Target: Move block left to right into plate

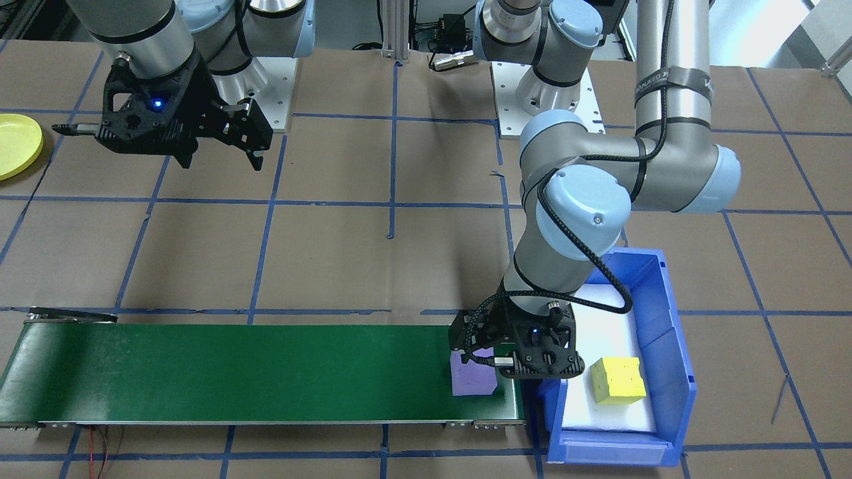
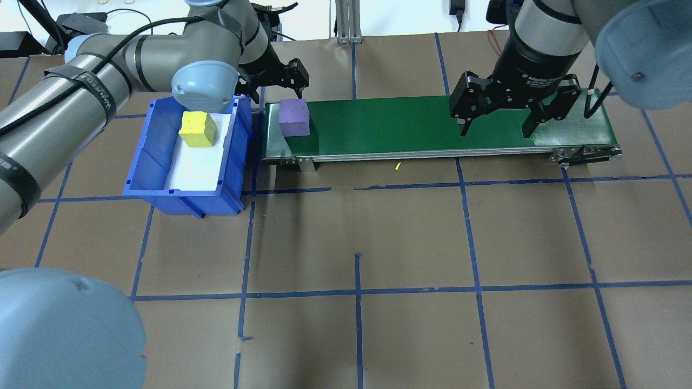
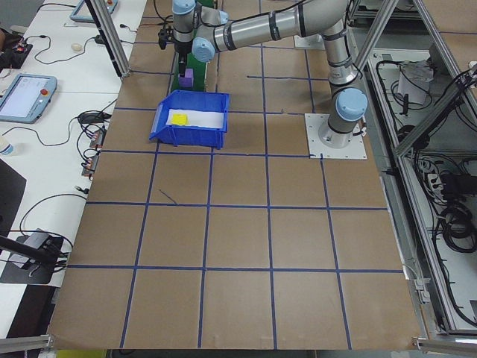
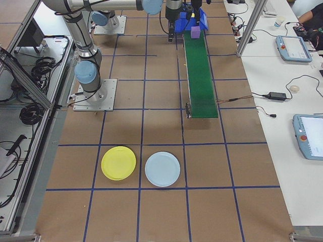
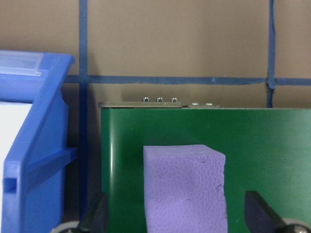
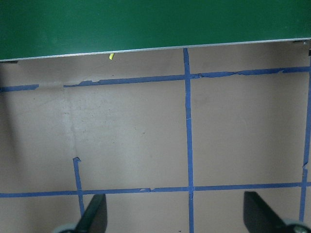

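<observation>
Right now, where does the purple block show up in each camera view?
Front-facing: purple block on green belt, right end.
Overhead: upper left, belt's left end.
Exterior left: tiny, top.
Exterior right: top.
Left wrist: bottom centre.
Right wrist: not in it.
Shared landmark: blue bin beside that belt end.

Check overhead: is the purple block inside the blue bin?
No, the purple block sits on the green conveyor belt beside the blue bin; only a yellow block is in the bin.

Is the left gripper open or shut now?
Open. The left gripper shows its fingers apart, with gaps on either side of the purple block.
</observation>
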{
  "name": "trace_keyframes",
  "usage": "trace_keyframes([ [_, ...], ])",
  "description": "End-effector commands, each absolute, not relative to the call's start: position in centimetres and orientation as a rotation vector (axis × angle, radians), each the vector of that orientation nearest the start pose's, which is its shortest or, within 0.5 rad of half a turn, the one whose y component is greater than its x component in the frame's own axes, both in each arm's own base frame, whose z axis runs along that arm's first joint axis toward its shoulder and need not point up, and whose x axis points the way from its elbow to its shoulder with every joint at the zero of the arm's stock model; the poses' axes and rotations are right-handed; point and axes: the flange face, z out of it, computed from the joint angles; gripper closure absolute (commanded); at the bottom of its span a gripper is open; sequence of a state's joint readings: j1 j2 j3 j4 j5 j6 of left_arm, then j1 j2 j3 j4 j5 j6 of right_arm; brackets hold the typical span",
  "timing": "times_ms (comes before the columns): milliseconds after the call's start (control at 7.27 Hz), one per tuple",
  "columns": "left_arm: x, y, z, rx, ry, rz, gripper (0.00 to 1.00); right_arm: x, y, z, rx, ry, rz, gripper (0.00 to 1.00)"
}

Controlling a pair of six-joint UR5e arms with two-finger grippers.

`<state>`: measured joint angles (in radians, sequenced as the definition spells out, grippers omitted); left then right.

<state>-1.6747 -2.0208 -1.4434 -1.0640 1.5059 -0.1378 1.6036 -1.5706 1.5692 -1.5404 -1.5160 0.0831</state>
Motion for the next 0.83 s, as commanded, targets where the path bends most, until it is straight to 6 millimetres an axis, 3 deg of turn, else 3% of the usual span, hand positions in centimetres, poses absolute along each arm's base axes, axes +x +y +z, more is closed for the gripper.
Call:
trace_keyframes([
  [0, -16.0, -65.0, 36.3, -0.155, 3.193, -0.204, 0.0, 15.0, -48.6, 48.5, 0.093, 3.085, 0.052, 0.0],
  [138, -12.8, -65.8, 35.9, -0.188, 3.189, -0.197, 0.0, 15.0, -48.6, 48.6, 0.096, 3.086, 0.05, 0.0],
  [688, -4.4, -67.8, 31.9, 0.056, 3.141, -0.105, 0.0, 14.9, -48.7, 48.9, 0.096, 3.087, 0.037, 0.0],
])
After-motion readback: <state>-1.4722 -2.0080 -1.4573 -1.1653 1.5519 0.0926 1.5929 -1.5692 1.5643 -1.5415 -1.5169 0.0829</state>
